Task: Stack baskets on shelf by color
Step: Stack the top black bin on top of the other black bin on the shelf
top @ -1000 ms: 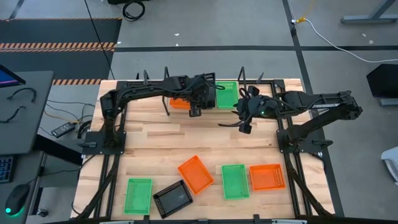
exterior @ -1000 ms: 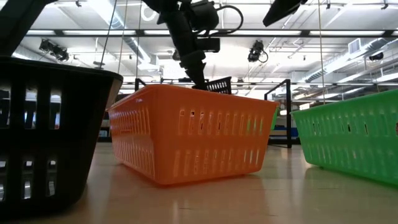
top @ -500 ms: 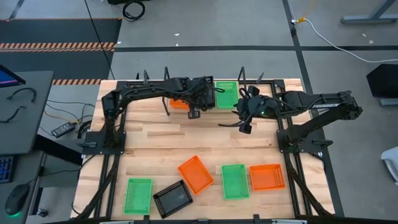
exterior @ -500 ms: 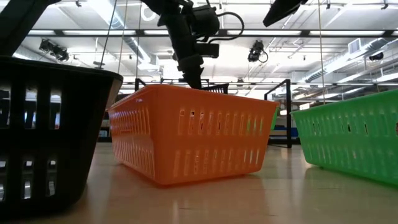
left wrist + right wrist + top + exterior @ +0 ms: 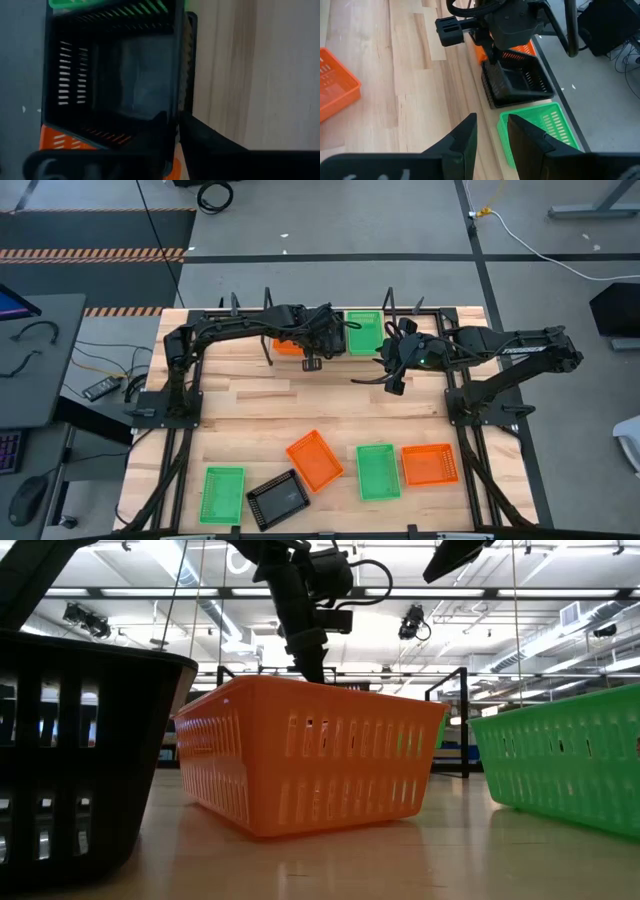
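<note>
While left hand (image 5: 492,56) grips it, black basket (image 5: 517,85) has lowered.

no readable text, labels, brands, numbers or signs on anything in these views

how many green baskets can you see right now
3. One green basket sits on the shelf at the table's far edge. A second lies at the near left corner of the table, and the third lies near the front, beside an orange basket. More could be nested unseen.
</note>
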Controlling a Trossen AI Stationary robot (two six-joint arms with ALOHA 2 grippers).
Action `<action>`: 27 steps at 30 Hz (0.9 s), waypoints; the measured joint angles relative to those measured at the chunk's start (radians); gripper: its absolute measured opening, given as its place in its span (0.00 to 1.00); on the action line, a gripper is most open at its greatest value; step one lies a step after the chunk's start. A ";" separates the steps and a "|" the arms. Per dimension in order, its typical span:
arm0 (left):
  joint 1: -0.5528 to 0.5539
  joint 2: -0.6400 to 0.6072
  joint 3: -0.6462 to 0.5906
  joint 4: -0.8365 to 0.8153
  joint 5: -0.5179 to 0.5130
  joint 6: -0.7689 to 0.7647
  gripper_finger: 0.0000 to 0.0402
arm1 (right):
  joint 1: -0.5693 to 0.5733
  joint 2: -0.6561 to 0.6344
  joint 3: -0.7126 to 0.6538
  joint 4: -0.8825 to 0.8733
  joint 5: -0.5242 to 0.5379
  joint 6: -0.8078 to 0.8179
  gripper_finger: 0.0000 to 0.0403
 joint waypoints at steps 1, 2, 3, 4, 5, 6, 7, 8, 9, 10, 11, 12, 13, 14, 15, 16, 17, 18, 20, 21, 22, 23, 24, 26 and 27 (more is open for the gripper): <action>0.000 0.000 0.000 0.001 0.000 0.000 0.16 | 0.000 0.000 0.000 0.000 0.000 0.000 0.28; 0.000 0.000 0.000 0.000 0.000 -0.002 0.17 | 0.000 0.000 0.000 0.000 0.000 0.000 0.28; 0.000 0.000 0.000 0.001 0.000 -0.005 0.18 | 0.000 0.000 0.000 0.000 0.000 0.000 0.28; 0.000 0.000 0.000 0.002 0.000 -0.008 0.19 | 0.000 0.000 0.000 0.000 0.000 0.000 0.28; 0.000 0.000 0.000 0.004 0.000 -0.013 0.20 | 0.000 0.000 0.000 0.000 0.000 0.000 0.28; 0.000 0.000 0.000 0.008 0.000 -0.018 0.21 | 0.000 0.000 0.000 0.000 0.000 0.000 0.28; 0.000 0.000 0.000 0.009 0.000 -0.020 0.22 | 0.000 0.000 0.000 0.000 0.000 0.000 0.28; 0.000 0.000 0.000 0.009 0.000 -0.021 0.23 | 0.000 0.000 0.000 0.000 0.000 0.000 0.28; 0.000 0.000 0.000 0.011 0.000 -0.025 0.24 | 0.000 0.000 0.000 0.000 0.000 0.000 0.28; 0.000 0.000 0.000 0.014 0.000 -0.026 0.25 | 0.000 0.000 0.000 0.000 0.000 0.000 0.28; 0.000 0.000 0.000 0.016 0.000 -0.026 0.25 | 0.000 0.000 0.000 0.000 0.000 0.000 0.28; 0.000 0.000 0.000 0.015 0.000 -0.026 0.25 | 0.000 0.000 0.000 0.000 0.000 0.000 0.28; 0.000 0.000 0.000 0.015 0.000 -0.026 0.26 | 0.000 0.000 0.000 0.000 0.000 0.000 0.28; -0.001 0.000 0.000 0.016 0.000 -0.027 0.26 | 0.000 0.000 0.000 0.000 0.000 0.000 0.28; -0.003 0.000 0.000 0.021 0.000 -0.027 0.25 | 0.000 0.000 0.000 0.000 0.000 0.000 0.28; -0.004 0.000 0.000 0.031 0.000 -0.027 0.25 | 0.000 0.000 0.000 0.000 0.000 0.000 0.28; -0.004 0.000 0.000 0.042 0.000 -0.031 0.25 | 0.000 0.000 0.000 0.000 0.000 0.000 0.28; -0.005 0.000 0.000 0.053 0.000 -0.037 0.24 | 0.000 0.000 0.000 0.000 0.000 0.000 0.28; -0.009 0.009 0.000 0.075 0.003 -0.048 0.23 | 0.000 0.000 0.000 0.000 0.000 0.000 0.28; -0.013 0.015 0.001 0.082 0.006 -0.048 0.23 | 0.000 0.000 0.000 0.000 0.000 0.000 0.28; -0.015 0.023 0.000 0.074 0.008 -0.048 0.22 | 0.000 0.000 0.000 0.000 0.000 0.000 0.28; -0.015 0.033 -0.001 0.064 0.010 -0.047 0.22 | 0.000 0.000 0.000 -0.001 0.000 0.000 0.28; -0.018 0.043 -0.001 0.069 0.010 -0.047 0.21 | 0.000 0.000 0.000 -0.001 0.000 0.000 0.28; -0.022 0.056 -0.001 0.061 0.010 -0.047 0.21 | 0.000 0.000 0.000 -0.001 0.000 0.000 0.28; -0.023 0.063 -0.001 0.061 0.010 -0.046 0.21 | 0.000 0.000 0.000 -0.001 0.000 0.000 0.28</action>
